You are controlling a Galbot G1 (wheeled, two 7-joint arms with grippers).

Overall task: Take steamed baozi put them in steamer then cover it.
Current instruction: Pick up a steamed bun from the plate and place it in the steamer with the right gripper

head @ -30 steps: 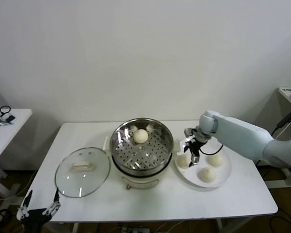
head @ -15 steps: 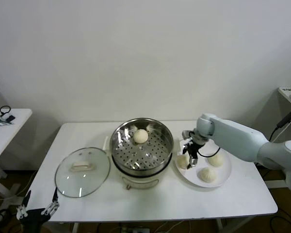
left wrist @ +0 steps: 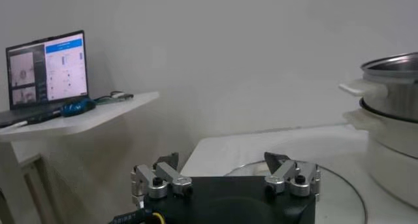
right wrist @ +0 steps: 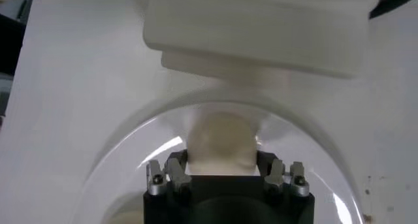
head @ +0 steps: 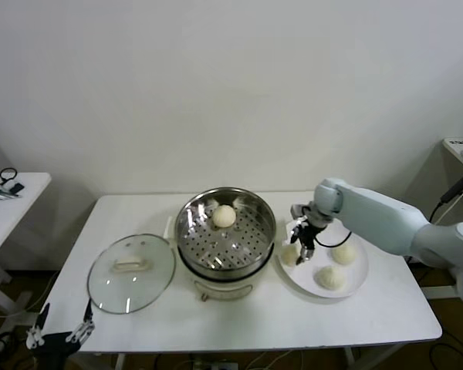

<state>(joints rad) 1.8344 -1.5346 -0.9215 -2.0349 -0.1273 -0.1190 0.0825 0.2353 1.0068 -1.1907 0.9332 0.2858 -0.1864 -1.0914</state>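
Where the head view hides the grip, shown at the wrist: right gripper (right wrist: 222, 168) clenched on a steamed baozi (right wrist: 221, 144) on the plate (head: 358, 278). Left gripper (head: 60, 330) parked low, released.

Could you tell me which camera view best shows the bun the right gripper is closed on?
The right wrist view: the bun sits between the right gripper fingers, filling the frame centre over the white plate. The head view shows it small and partly hidden by the gripper. The left wrist view misses it.

I see a lab test room: bare white wall (head: 231, 85), white table (head: 139, 316), laptop (left wrist: 46, 75) on side desk (left wrist: 78, 117).
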